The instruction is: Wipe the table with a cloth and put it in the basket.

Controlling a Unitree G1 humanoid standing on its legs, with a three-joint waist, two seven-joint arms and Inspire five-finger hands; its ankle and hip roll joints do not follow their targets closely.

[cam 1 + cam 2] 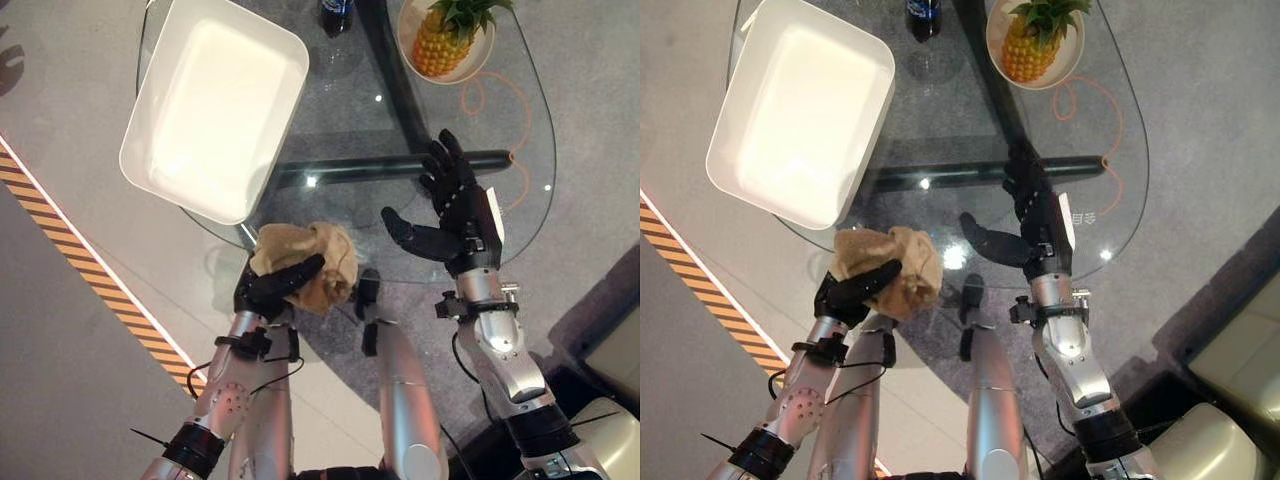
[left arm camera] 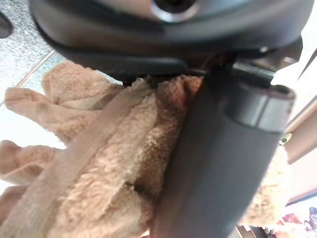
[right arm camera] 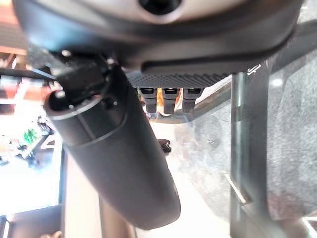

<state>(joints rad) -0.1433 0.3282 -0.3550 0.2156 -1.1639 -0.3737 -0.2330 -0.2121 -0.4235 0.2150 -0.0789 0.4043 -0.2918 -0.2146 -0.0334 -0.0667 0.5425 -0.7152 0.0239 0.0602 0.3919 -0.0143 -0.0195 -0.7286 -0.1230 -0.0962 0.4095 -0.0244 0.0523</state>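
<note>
A crumpled tan cloth [image 1: 318,257] is bunched at the near edge of the round glass table [image 1: 340,110]. My left hand [image 1: 272,287] is shut on it, thumb across the front; the left wrist view shows the fuzzy cloth [image 2: 94,163] pressed under the thumb [image 2: 218,163]. A white rectangular basket [image 1: 215,105] stands on the table's far left part, just beyond the cloth. My right hand [image 1: 458,212] hovers open over the table's right side, fingers straight and thumb spread toward the cloth, holding nothing.
A pineapple [image 1: 445,38] sits on a white plate [image 1: 478,62] at the far right of the table. A dark bottle [image 1: 336,14] stands at the far edge. An orange-and-black striped line [image 1: 90,265] runs across the floor on the left.
</note>
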